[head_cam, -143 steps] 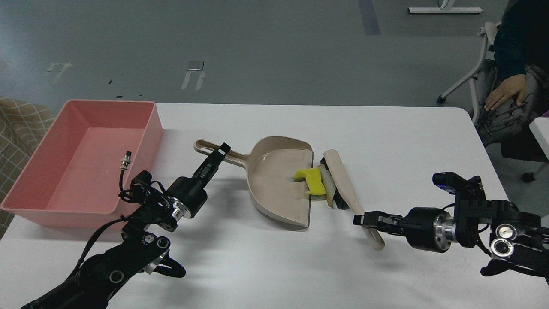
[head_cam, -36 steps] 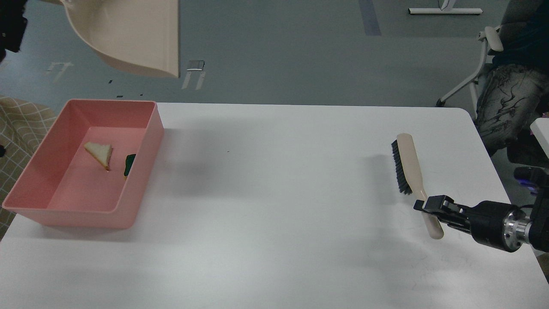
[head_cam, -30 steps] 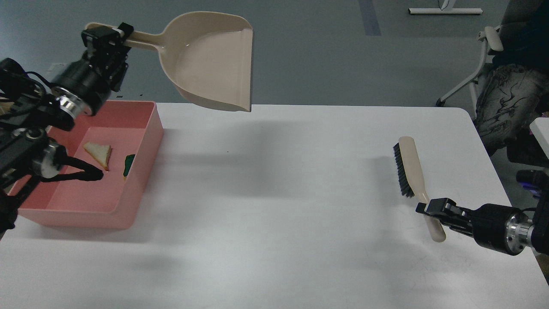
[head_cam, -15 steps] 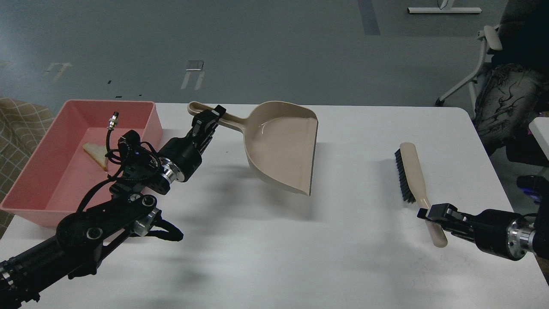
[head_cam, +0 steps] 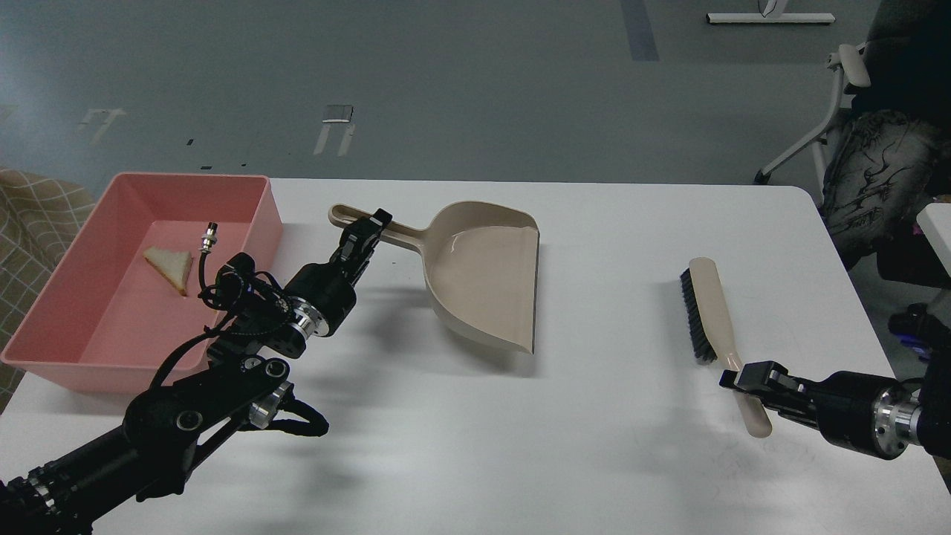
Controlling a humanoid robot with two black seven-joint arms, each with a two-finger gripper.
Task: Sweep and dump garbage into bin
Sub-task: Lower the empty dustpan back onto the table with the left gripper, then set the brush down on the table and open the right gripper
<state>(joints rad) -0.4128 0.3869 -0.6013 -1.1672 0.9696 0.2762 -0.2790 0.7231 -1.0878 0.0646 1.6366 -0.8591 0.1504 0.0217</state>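
The left gripper (head_cam: 365, 230), clamped on the handle of the empty dustpan (head_cam: 487, 279), has brought it back down to just above the table (head_cam: 594, 461); half a second earlier it hung higher. The bread slice (head_cam: 171, 267) lies in the pink bin (head_cam: 44, 327); the sponge scrap is hidden behind the arm. The right gripper (head_cam: 743, 375) pinches the brush (head_cam: 709, 319). Dumping looks done.

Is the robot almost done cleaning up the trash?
Nearly. The bread slice lies in the pink bin; the sponge piece can't be seen, as the left arm covers part of the bin. The dustpan is empty and the table shows no scraps. The left end effector grips the dustpan handle, and the right end effector grips the brush. Only letting go of both seems left.
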